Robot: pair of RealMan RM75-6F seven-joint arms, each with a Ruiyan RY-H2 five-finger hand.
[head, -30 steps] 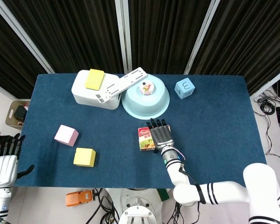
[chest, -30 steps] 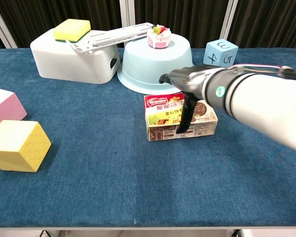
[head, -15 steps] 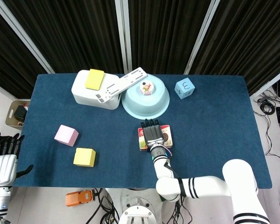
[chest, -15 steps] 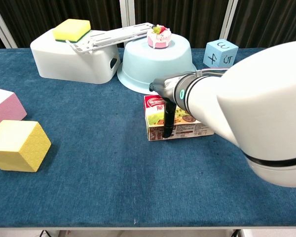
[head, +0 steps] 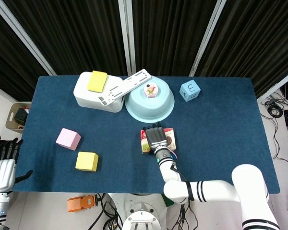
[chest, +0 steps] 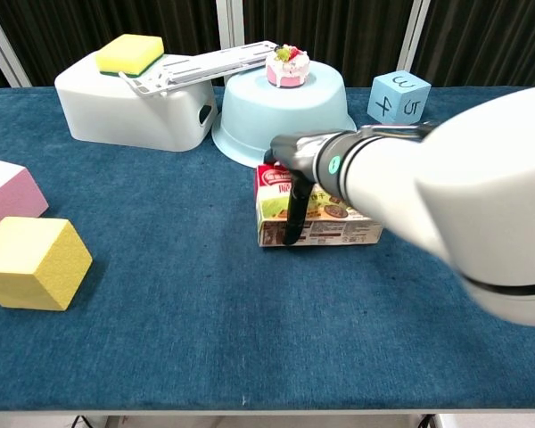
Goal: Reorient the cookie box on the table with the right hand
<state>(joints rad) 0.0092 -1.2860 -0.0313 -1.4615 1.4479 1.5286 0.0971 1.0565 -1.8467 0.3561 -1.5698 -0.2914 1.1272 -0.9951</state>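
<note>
The cookie box (head: 170, 139) (chest: 325, 219), red and green with cookie pictures, lies on its long side mid-table, just in front of the upturned light blue bowl (head: 149, 106) (chest: 250, 125). My right hand (head: 156, 137) (chest: 310, 159) lies over the box's left half and grips it. The fingers reach over its top toward the far side, and one dark finger (chest: 295, 207) runs down its front face. My left hand (head: 2, 170) hangs off the table's near-left corner, fingers apart and holding nothing.
A small cake (head: 151, 89) (chest: 287, 65) sits on the bowl. A white upturned bin (head: 90, 97) carries a yellow sponge (head: 97, 81) and a white rack (head: 129, 85). A blue numbered cube (head: 189, 90), a pink cube (head: 68, 138) and a yellow cube (head: 87, 161) stand around.
My right hand slid left across the box's top. The box then shifted slightly left with it and now looks a little turned.
</note>
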